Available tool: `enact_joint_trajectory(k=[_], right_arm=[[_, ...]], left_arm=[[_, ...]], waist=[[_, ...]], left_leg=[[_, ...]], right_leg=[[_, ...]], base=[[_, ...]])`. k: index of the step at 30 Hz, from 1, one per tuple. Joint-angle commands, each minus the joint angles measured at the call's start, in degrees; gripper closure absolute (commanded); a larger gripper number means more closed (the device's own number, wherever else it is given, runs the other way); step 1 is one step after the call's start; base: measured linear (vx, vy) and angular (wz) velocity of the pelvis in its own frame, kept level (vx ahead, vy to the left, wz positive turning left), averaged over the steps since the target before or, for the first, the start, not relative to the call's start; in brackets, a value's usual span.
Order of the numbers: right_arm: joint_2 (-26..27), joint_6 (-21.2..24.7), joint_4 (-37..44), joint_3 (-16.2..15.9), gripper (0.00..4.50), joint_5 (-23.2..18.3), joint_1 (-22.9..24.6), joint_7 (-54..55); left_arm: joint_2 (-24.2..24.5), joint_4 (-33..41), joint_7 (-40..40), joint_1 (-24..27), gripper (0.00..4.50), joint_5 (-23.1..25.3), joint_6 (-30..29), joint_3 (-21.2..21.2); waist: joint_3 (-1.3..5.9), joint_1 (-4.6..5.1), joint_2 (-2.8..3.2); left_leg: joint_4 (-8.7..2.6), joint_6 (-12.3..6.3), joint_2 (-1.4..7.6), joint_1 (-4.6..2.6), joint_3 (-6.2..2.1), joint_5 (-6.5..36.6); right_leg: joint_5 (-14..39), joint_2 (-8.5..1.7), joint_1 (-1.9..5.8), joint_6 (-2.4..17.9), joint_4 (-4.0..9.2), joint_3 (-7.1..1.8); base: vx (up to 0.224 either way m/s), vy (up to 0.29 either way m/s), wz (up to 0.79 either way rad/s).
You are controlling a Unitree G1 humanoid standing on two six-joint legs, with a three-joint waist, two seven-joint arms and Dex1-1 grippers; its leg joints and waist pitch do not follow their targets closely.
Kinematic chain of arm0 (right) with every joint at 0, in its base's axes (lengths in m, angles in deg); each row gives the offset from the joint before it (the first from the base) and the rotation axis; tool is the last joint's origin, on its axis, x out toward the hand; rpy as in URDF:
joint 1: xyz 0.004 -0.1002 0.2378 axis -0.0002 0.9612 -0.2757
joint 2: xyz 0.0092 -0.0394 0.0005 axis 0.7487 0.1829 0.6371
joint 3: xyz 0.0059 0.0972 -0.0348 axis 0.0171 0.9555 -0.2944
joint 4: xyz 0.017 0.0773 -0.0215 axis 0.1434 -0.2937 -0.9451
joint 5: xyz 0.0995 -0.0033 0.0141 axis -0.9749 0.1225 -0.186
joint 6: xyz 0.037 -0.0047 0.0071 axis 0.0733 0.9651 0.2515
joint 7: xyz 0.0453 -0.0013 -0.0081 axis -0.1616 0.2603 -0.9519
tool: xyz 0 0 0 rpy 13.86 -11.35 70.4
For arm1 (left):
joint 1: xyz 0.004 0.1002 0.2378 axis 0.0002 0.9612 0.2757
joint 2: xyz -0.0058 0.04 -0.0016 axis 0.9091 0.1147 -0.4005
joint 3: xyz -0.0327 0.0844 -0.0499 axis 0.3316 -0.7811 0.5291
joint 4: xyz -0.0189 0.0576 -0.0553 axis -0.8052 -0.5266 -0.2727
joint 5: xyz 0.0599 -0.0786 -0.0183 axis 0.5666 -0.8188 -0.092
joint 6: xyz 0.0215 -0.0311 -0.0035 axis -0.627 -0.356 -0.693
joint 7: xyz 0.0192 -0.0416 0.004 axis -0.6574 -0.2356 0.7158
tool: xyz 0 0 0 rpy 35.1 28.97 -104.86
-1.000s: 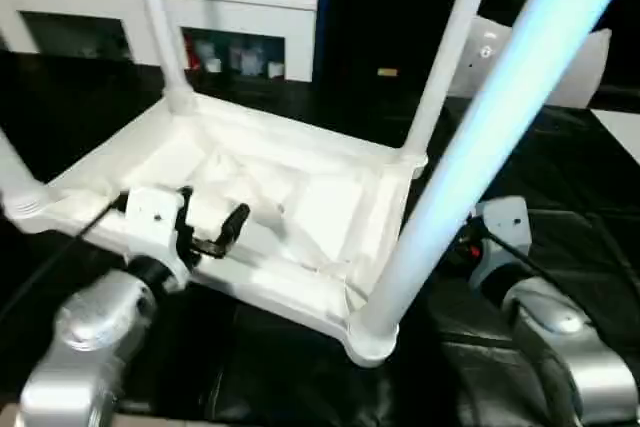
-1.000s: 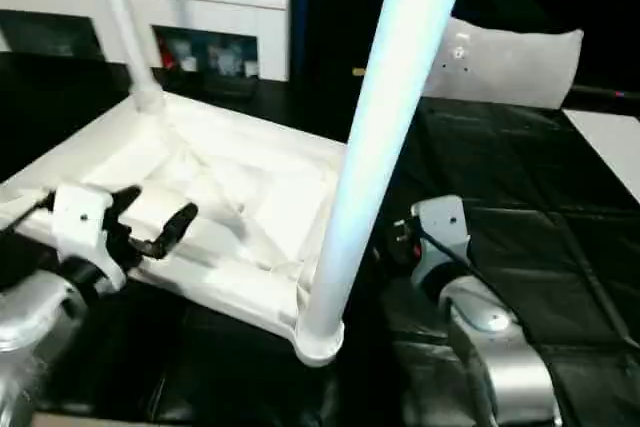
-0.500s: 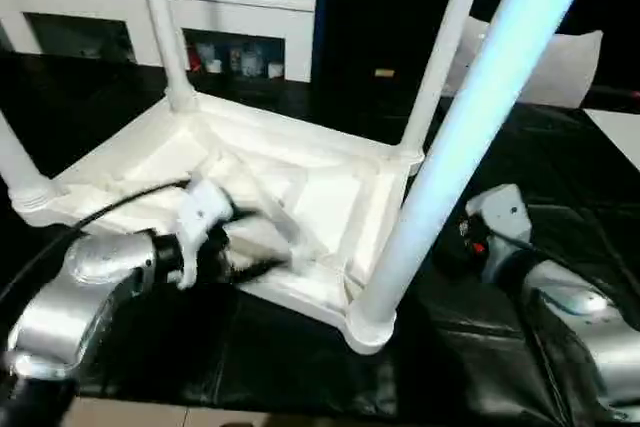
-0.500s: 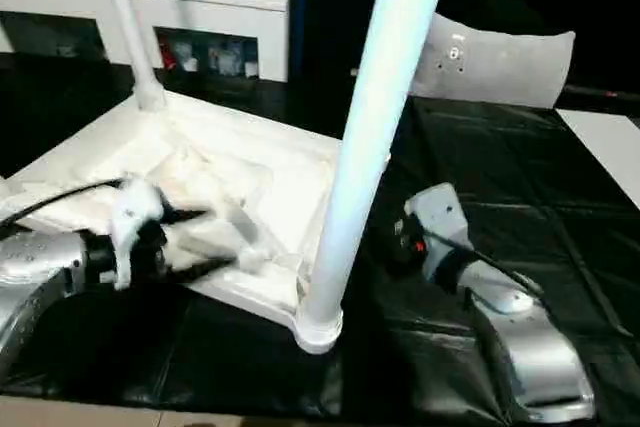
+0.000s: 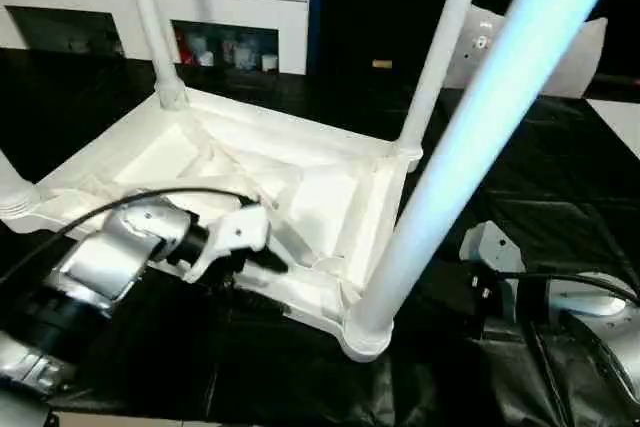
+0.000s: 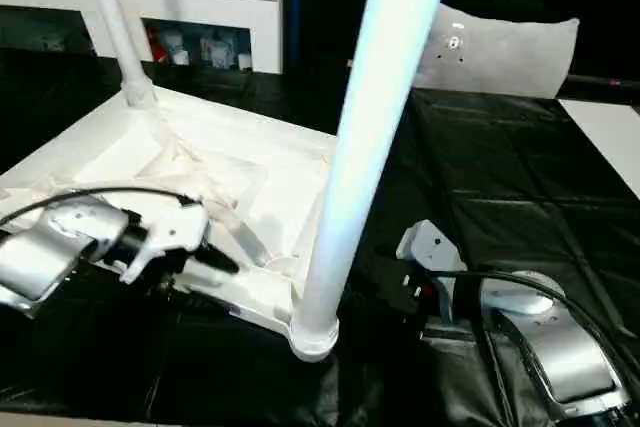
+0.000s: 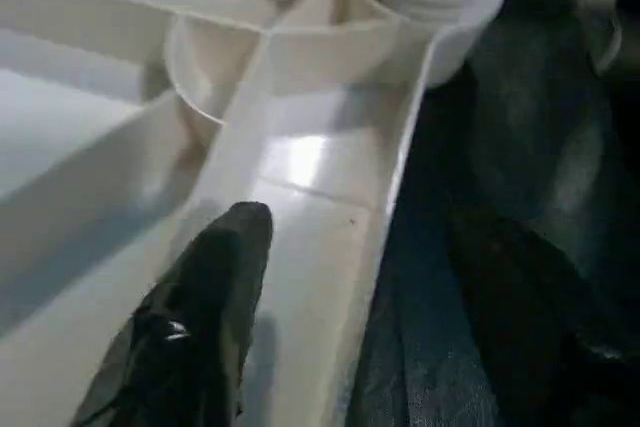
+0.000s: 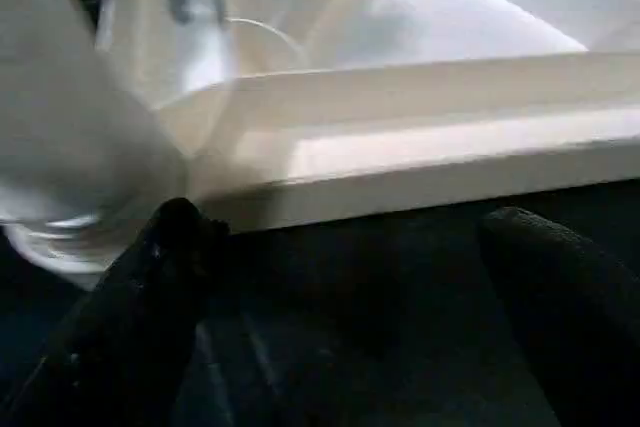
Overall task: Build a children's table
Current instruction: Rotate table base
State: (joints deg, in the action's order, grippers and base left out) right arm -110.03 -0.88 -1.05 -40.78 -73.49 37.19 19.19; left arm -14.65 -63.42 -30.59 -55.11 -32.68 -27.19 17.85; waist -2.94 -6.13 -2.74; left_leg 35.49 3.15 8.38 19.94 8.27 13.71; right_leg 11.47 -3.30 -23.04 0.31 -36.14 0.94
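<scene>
With legs (image 5: 480, 137) up, left hand (image 5: 265, 257) at 7 o'clock straddles the tabletop (image 5: 330, 197) rim, fingers apart, and right hand (image 8: 350, 237) hovers spread at 4 o'clock, likely to flip it.

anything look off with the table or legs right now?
Nothing stands out. The tabletop lies underside up on the black mat, with legs seated upright in its corner sockets. No cracks or loose parts visible.

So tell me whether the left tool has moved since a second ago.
Yes. The left tool has swung down toward the tabletop's near rim, closer to the near-corner leg.
</scene>
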Motion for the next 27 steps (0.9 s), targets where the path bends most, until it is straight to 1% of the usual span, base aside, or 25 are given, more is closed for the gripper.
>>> enact_joint_trajectory(k=[1,2,4,5,6,7,8,9,10,11,12,14,16,17,18,19,20,21,22,23,26,27], right_arm=[[-0.59,0.51,0.38,-0.14,0.00,-1.12,-0.95,-1.16],[-0.88,0.03,0.05,0.00,0.00,-1.36,-0.98,-1.89],[-1.48,-0.76,-0.36,0.00,0.00,-1.70,-0.93,-3.23],[-1.77,-0.88,-0.35,-0.02,0.00,-1.92,-0.91,-3.67],[-1.77,-0.88,-0.35,-0.02,0.00,-1.92,-0.91,-3.67],[-2.12,-0.87,-0.18,0.02,0.00,-2.16,-0.90,-3.96],[-2.18,-0.86,-0.15,0.04,0.00,-2.21,-0.89,-4.01],[-2.30,-0.82,-0.08,0.08,0.00,-2.28,-0.89,-4.10],[-2.35,-0.64,0.05,0.26,0.00,-2.28,-0.98,-4.34],[-2.40,-0.68,0.07,0.33,0.00,-2.12,-1.27,-4.60],[-2.36,-0.76,-0.10,0.34,0.00,-1.89,-1.79,-4.91],[-2.33,-0.77,-0.19,0.32,0.00,-1.91,-1.92,-4.99],[-2.28,-0.84,-0.34,0.23,0.00,-1.89,-1.99,-5.04],[-2.22,-0.69,-0.41,0.23,0.00,-2.11,-2.14,-5.16],[-2.16,-0.66,-0.55,0.14,0.00,-2.20,-2.34,-5.20],[-2.14,-0.66,-0.63,0.09,0.00,-2.25,-2.44,-5.21],[-2.13,-0.66,-0.67,0.07,0.00,-2.27,-2.49,-5.22],[-1.99,-0.72,-0.75,0.02,0.00,-2.37,-2.64,-5.23],[-1.69,-0.90,-0.70,-0.06,0.00,-2.36,-2.63,-5.29],[-1.51,-1.00,-0.62,-0.04,0.00,-2.39,-2.53,-5.29],[-1.33,-1.13,-0.63,0.15,0.00,-2.37,-2.31,-5.01],[-1.20,-1.19,-0.75,0.42,0.00,-2.42,-2.17,-4.71]], left_arm=[[-0.83,-2.21,0.80,-2.02,1.72,2.24,2.12,-0.98],[-1.18,-3.44,0.72,-2.75,1.84,2.45,2.64,-1.28],[-1.64,-4.99,0.51,-3.71,2.04,2.58,3.30,-1.58],[-1.88,-5.59,0.30,-4.01,2.07,2.54,3.66,-1.56],[-1.88,-5.59,0.30,-4.01,2.07,2.54,3.66,-1.56],[-2.41,-6.18,0.09,-4.26,2.29,2.21,3.80,-1.32],[-2.54,-6.29,0.04,-4.30,2.29,2.10,3.79,-1.26],[-2.84,-6.54,-0.05,-4.38,2.40,1.88,3.77,-1.11],[-3.32,-6.79,-0.19,-4.44,2.46,1.55,3.76,-0.84],[-3.80,-6.92,-0.38,-4.53,2.46,1.12,3.44,-0.55],[-4.35,-7.43,-0.63,-4.80,2.51,0.83,3.43,-0.33],[-4.48,-7.66,-0.62,-4.89,2.75,0.89,3.38,-0.37],[-4.51,-8.00,-0.38,-4.96,2.88,1.31,3.51,-0.56],[-4.21,-8.02,-0.17,-4.88,2.88,2.15,3.56,-1.11],[-4.06,-8.03,0.18,-4.73,2.94,2.71,3.21,-1.38],[-4.06,-8.10,0.28,-4.67,3.23,3.00,3.09,-1.43],[-4.05,-8.13,0.32,-4.65,3.28,3.12,3.03,-1.46],[-4.15,-8.22,0.18,-4.58,3.28,3.17,2.66,-1.44],[-4.43,-8.71,0.79,-4.53,3.40,3.97,1.84,-1.54],[-4.76,-9.08,2.03,-4.48,3.40,4.71,0.87,-1.56],[-5.39,-9.60,4.42,-4.44,3.77,5.54,-0.73,-1.32],[-5.88,-9.86,6.26,-4.43,3.86,6.00,-2.45,-1.04]], waist=[[2.81,-0.19,0.08],[2.87,-0.36,-0.08],[2.82,-0.61,-0.04],[2.81,-0.67,-0.03],[2.84,-0.64,-0.10],[2.80,-0.66,-0.08],[2.87,-0.69,-0.44],[2.89,-0.68,-0.30],[2.93,-0.68,-0.29],[2.94,-0.71,-0.46],[2.95,-0.72,-0.36],[2.94,-0.75,-0.42],[2.89,-0.74,-0.44],[2.89,-0.82,-0.34],[2.83,-0.81,-0.51],[2.81,-0.79,-0.49],[2.82,-0.79,-0.46],[2.79,-0.81,-0.38],[2.80,-0.80,-0.20],[2.78,-0.78,-0.30],[2.81,-0.83,-0.35],[2.79,-0.91,-0.28]], left_leg=[[-4.85,-2.20,4.05,-0.20,-0.74,5.93],[-4.84,-1.87,4.15,-0.30,-0.68,6.35],[-4.93,-1.56,4.24,-0.28,-0.72,6.87],[-4.98,-1.50,4.28,-0.29,-0.73,6.89],[-4.97,-1.42,4.25,-0.15,-0.75,6.63],[-5.00,-1.39,4.28,-0.15,-0.74,6.65],[-4.93,-1.51,4.25,-0.07,-0.71,6.05],[-4.88,-1.67,4.26,-0.08,-0.67,5.53],[-4.88,-1.70,4.30,-0.10,-0.69,5.27],[-4.84,-1.87,4.27,-0.02,-0.66,4.84],[-4.81,-2.02,4.26,0.01,-0.65,4.65],[-4.81,-2.13,4.28,-0.02,-0.65,4.62],[-4.83,-2.09,4.28,-0.01,-0.64,4.95],[-4.83,-2.00,4.29,-0.06,-0.63,5.15],[-4.89,-1.95,4.32,-0.03,-0.65,5.57],[-4.94,-1.91,4.35,-0.01,-0.68,5.70],[-4.95,-1.82,4.35,-0.05,-0.70,5.81],[-4.99,-1.74,4.35,-0.03,-0.72,5.91],[-4.98,-1.59,4.34,-0.09,-0.70,6.16],[-4.97,-1.57,4.33,-0.09,-0.66,6.39],[-4.99,-1.40,4.38,-0.10,-0.70,6.35],[-5.02,-1.39,4.43,-0.09,-0.77,6.34]], right_leg=[[9.49,-5.03,3.07,13.36,4.21,-2.37],[10.55,-5.13,3.01,13.10,4.26,-2.39],[11.88,-5.18,2.95,12.57,4.35,-2.40],[11.83,-5.20,2.90,12.56,4.36,-2.41],[11.41,-5.18,2.98,12.54,4.25,-2.38],[11.43,-5.21,2.93,12.53,4.27,-2.37],[11.24,-5.26,3.03,12.42,4.18,-2.36],[10.67,-5.25,2.93,12.57,4.17,-2.35],[10.29,-5.27,2.94,12.67,4.13,-2.33],[9.60,-5.26,2.98,12.88,4.04,-2.30],[9.19,-5.24,2.96,13.10,4.02,-2.26],[9.10,-5.26,2.97,13.21,4.03,-2.26],[9.84,-5.28,2.99,13.06,4.10,-2.26],[10.28,-5.30,2.94,13.01,4.15,-2.28],[10.82,-5.24,2.93,12.85,4.23,-2.26],[11.17,-5.26,2.94,12.76,4.23,-2.27],[11.63,-5.29,2.92,12.56,4.26,-2.26],[11.88,-5.30,2.92,12.50,4.27,-2.26],[12.06,-5.28,2.85,12.46,4.29,-2.29],[12.18,-5.24,2.82,12.39,4.38,-2.30],[12.55,-5.29,2.86,12.23,4.39,-2.30],[12.49,-5.36,2.88,12.32,4.40,-2.28]], base=[[0.000,0.000,0.00],[0.000,0.000,0.00],[0.000,0.000,0.00],[0.000,0.000,0.00],[0.000,0.000,0.00],[0.000,0.000,0.00],[0.000,0.000,0.00],[0.000,0.000,0.00],[0.000,0.000,0.00],[0.000,0.000,0.00],[0.000,0.000,0.00],[0.000,0.000,0.00],[0.000,0.000,0.00],[0.000,0.000,0.00],[0.000,0.000,0.00],[0.000,0.000,0.00],[0.000,0.000,0.00],[0.000,0.000,0.00],[0.000,0.000,0.00],[0.000,0.000,0.00],[0.000,0.000,0.00],[0.000,0.000,0.00]])
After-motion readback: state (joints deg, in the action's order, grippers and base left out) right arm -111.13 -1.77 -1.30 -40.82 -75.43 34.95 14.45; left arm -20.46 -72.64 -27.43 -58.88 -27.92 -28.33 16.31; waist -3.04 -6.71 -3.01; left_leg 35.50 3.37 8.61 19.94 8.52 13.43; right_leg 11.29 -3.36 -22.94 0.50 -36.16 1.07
